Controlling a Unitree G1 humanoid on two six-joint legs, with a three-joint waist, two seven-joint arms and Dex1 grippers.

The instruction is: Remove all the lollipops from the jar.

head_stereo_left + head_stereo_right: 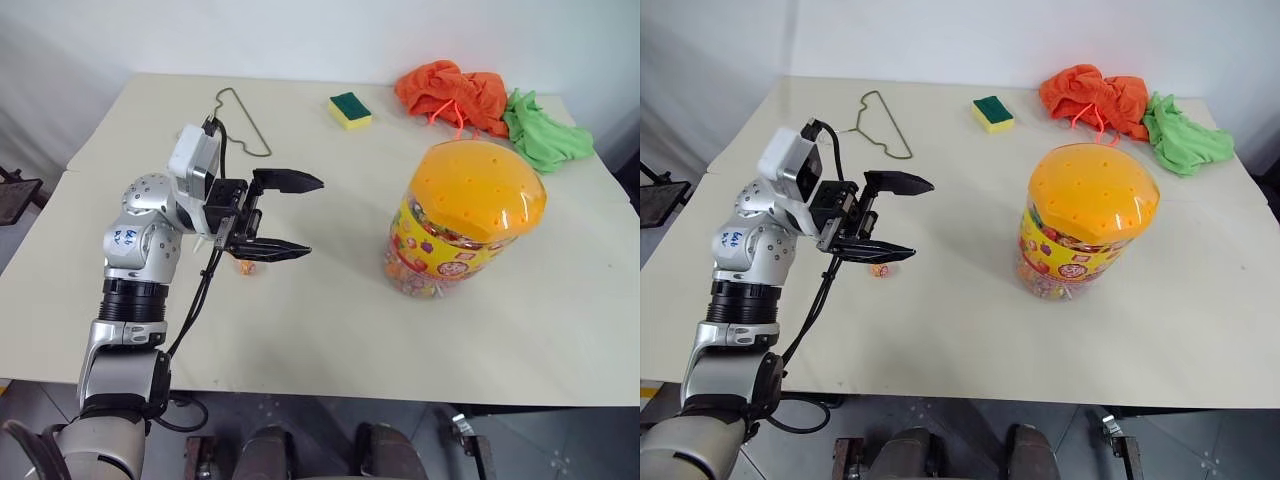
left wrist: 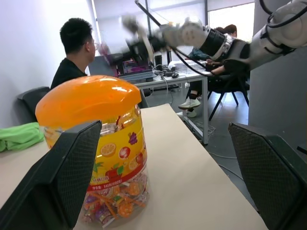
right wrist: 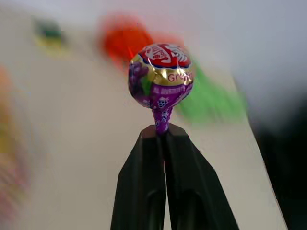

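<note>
Right end effector (image 3: pixel 162 134): pressed together, pinching a purple grape lollipop (image 3: pixel 160 76) by its neck.
Left end effector (image 1: pixel 285 215): spread, empty, above the tabletop (image 1: pixel 330 330).
Jar (image 1: pixel 462 218): upright on the tabletop, orange lid on.
Progress: two lollipops out; others are left in the jar.

So the jar (image 1: pixel 462 222) has an orange domed lid dotted with small holes and a yellow label with cartoon fruit on it. Behind the jar: an orange cloth (image 1: pixel 452 94), a bright green cloth (image 1: pixel 543 130), and a green-and-yellow sponge (image 1: pixel 350 110). The purple lollipop (image 3: pixel 160 79) has a gold band and a red-and-white top.
</note>
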